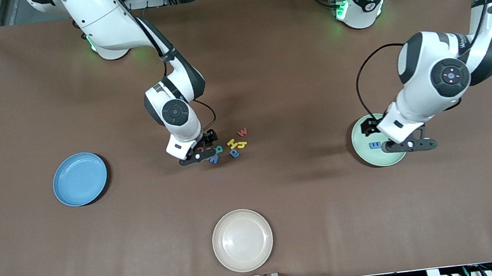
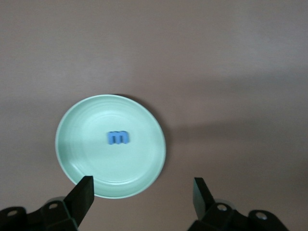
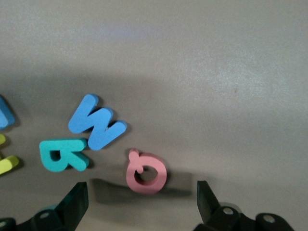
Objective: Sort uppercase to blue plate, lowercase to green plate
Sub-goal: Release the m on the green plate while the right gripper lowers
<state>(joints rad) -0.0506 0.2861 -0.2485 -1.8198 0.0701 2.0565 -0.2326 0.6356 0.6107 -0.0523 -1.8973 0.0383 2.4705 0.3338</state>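
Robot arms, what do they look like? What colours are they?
Both arms are glossy white with dark grey joints and round black caps. Thin black cables loop near each wrist, and green lights glow at the bases. The left gripper and right gripper are black, with two flat jaws each.

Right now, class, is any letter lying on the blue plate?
No: the blue plate shows only its bare inside, with no letter on it.
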